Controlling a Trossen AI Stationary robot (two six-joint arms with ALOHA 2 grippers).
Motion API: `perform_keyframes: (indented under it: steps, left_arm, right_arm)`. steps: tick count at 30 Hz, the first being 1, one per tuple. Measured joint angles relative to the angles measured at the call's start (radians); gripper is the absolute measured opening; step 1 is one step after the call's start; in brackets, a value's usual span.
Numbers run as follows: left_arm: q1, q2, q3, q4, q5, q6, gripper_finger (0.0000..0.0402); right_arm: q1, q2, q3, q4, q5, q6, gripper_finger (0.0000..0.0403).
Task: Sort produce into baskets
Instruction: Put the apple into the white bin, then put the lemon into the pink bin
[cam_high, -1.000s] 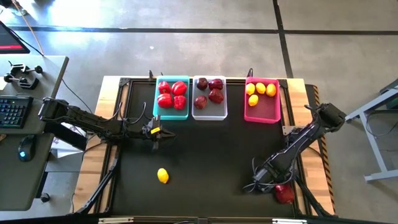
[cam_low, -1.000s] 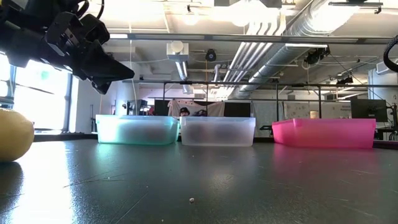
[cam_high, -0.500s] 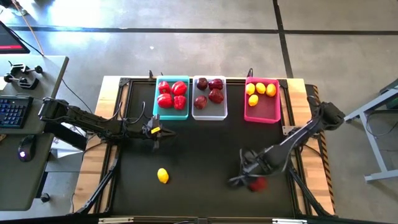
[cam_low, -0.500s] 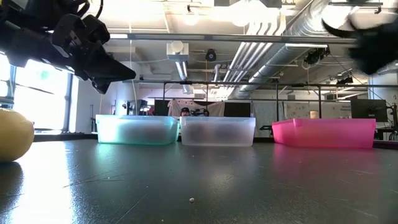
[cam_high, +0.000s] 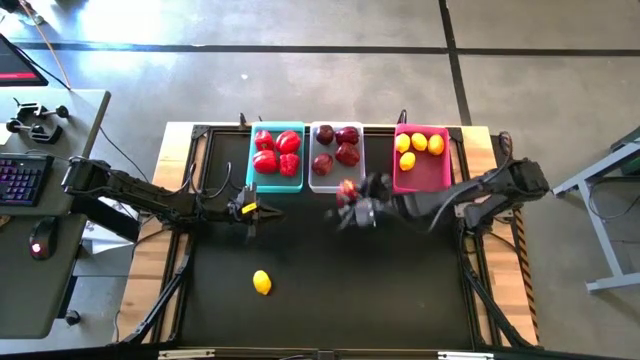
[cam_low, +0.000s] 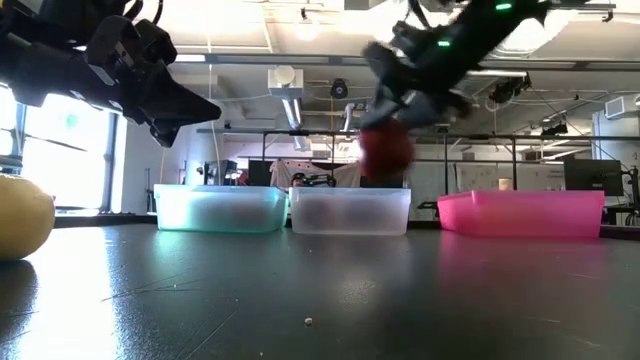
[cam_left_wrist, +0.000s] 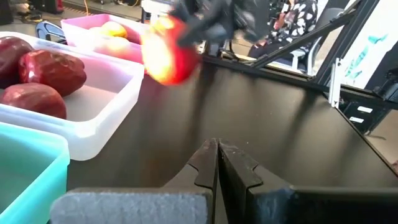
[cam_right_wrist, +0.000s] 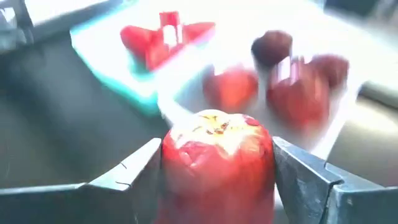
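Swung up from the table's near-right corner, my R gripper (cam_high: 352, 196) is now clamping a red fruit (cam_right_wrist: 216, 163) just in front of the white basket (cam_high: 337, 181). My L gripper (cam_high: 250, 211), fingers pressed together w/ nothing between, is hanging beside the teal basket (cam_high: 276, 183); one lemon (cam_high: 262, 283) is lying on the mat.

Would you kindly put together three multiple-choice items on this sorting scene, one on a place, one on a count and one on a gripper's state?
1. Where is the loose lemon?
A. In the teal basket
B. On the table in front of the baskets
C. In the left gripper

2. How many lemons lie in the pink basket?
A. One
B. Four
C. Seven

3. The right gripper is:
A. Shut on a red fruit
B. Open and empty
C. Resting inside the pink basket

Answers: 1 B, it lies alone on the dark table; 2 B, four yellow fruits show in it; 3 A, its fingers clamp the fruit.
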Motion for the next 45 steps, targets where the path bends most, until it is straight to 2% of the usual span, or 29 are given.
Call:
perform_keyframes:
  steps: [4, 7, 11, 15, 23, 25, 31, 35, 38, 40, 45]
  left_arm:
    - [0.000, 0.000, 0.000, 0.000, -0.001, 0.008, 0.0000]
    - [0.000, 0.000, 0.000, -0.001, -0.001, 0.008, 0.0000]
    - [0.000, 0.000, 0.000, -0.005, -0.001, 0.008, 0.0000]
    - [0.000, 0.000, 0.000, -0.006, -0.001, 0.008, 0.0000]
    - [0.000, 0.000, 0.000, -0.008, 0.001, -0.003, 0.0000]
    - [0.000, 0.000, 0.000, -0.015, 0.003, -0.017, 0.0000]
    - [0.000, 0.000, 0.001, -0.031, 0.053, -0.017, 0.0000]
    - [-0.004, 0.000, 0.031, -0.066, 0.082, 0.028, 0.0000]
    - [-0.028, -0.002, 0.117, -0.238, 0.128, 0.062, 0.0000]
    - [-0.055, -0.003, 0.196, -0.414, 0.138, 0.091, 0.0000]
    - [-0.135, -0.003, 0.356, -0.750, 0.153, 0.122, 0.0000]
  right_arm:
    - [-0.135, 0.002, 0.000, 0.228, 0.016, -0.288, 0.0235]
    - [-0.234, 0.012, 0.000, 0.282, -0.033, -0.426, 0.0235]
    - [-0.322, 0.066, 0.000, 0.309, -0.143, -0.489, 0.0234]
    - [-0.362, 0.144, 0.000, 0.330, -0.215, -0.543, 0.0234]
    - [-0.375, 0.179, 0.000, 0.352, -0.230, -0.570, 0.0235]
    - [-0.378, 0.179, 0.000, 0.347, -0.232, -0.562, 0.0258]
    - [-0.383, 0.179, 0.000, 0.326, -0.242, -0.516, 0.0369]
    - [-0.363, 0.172, 0.037, 0.255, -0.235, -0.518, 0.0391]
    - [-0.331, 0.156, 0.103, 0.127, -0.155, -0.542, 0.0370]
    - [-0.308, 0.150, 0.149, 0.037, -0.087, -0.560, 0.0337]
    - [-0.255, 0.148, 0.191, -0.041, 0.009, -0.562, 0.0197]
